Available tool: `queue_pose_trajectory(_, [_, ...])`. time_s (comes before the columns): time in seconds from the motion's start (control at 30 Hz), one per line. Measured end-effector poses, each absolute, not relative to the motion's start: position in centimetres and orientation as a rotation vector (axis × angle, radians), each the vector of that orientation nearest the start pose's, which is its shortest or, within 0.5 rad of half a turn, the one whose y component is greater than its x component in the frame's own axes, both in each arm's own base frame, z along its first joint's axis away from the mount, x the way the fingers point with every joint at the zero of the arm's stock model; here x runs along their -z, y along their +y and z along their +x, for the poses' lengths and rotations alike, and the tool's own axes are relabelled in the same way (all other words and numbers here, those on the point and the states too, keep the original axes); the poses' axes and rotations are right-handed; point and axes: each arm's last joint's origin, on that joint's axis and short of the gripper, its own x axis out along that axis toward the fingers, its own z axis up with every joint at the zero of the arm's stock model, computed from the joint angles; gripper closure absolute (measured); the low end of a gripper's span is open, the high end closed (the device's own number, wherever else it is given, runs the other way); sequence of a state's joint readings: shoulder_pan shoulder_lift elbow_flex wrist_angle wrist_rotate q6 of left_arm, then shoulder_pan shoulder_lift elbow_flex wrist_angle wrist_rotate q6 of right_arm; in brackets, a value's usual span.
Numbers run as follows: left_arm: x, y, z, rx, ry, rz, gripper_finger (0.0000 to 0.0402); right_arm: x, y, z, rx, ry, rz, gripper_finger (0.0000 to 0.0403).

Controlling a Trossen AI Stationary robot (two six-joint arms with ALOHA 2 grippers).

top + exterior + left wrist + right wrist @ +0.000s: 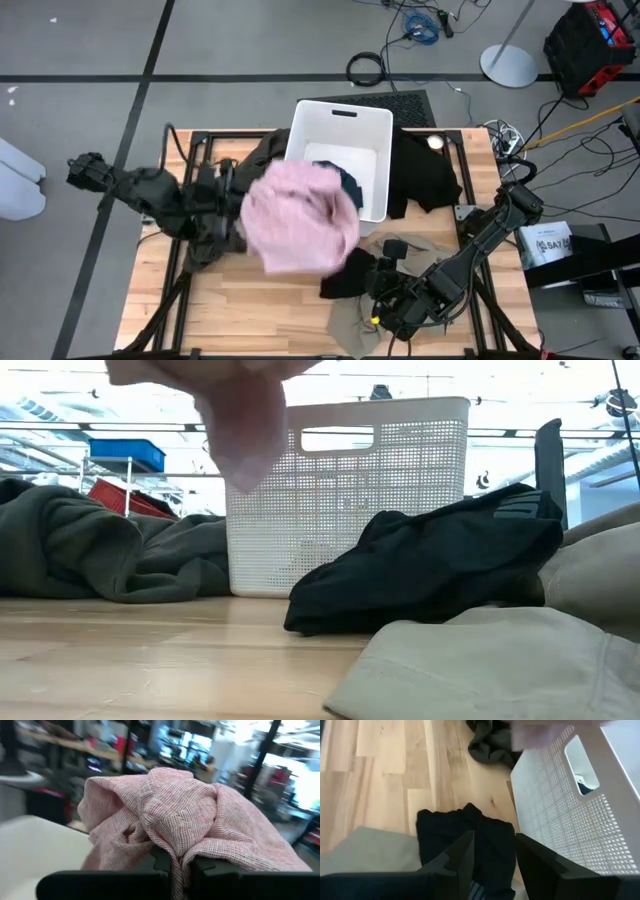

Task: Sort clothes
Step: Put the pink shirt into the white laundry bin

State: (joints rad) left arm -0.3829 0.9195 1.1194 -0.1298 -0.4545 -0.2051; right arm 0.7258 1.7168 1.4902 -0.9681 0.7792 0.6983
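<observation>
- left gripper (181, 870) clamped on pale pink garment (300, 217), held up in the air just left of white bin (375, 128), partly over its near-left corner.
- best to carry right until the whole bundle hangs over the bin mouth, then release; trailing folds could snag the rim.
- right gripper (492, 851) part open, empty, over black garment (485, 840) near the desk (230, 305) front right.
- pink cloth: loose open weave, crumpled. bin: rigid perforated plastic, handle slot.
</observation>
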Motion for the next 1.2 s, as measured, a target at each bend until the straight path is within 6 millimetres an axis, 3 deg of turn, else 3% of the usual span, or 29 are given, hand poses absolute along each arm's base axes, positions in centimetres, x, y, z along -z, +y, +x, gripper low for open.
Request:
queue_pose_trajectory(0.33, [-48.8, -0.5, 18.3, -0.266, -0.298, -0.046, 0.0382, -28.4, 20.3, 27.0, 0.379, 0.825, -0.198, 0.0273])
queue_pose_trajectory(0.5, [-50.1, 2.2, 21.3, -0.274, -0.284, 0.000, 0.0382, -28.8, 19.3, 27.1, 0.439, 0.796, -0.212, 0.0273])
queue_pose_trajectory(0.73, [-47.8, 6.8, 27.9, -0.177, -0.162, -0.121, 0.0382, -32.4, 17.4, 24.1, 0.519, 0.695, -0.140, 0.0273])
queue_pose_trajectory(0.93, [-44.9, 9.6, 31.2, -0.175, -0.052, -0.159, 0.0382, -35.8, 16.2, 19.9, 0.495, 0.547, -0.103, 0.0273])
queue_pose_trajectory(1.2, [-40.8, 13.8, 33.7, -0.185, 0.093, -0.214, 0.0382, -34.5, 12.9, 14.4, 0.533, 0.358, -0.036, 0.0273])
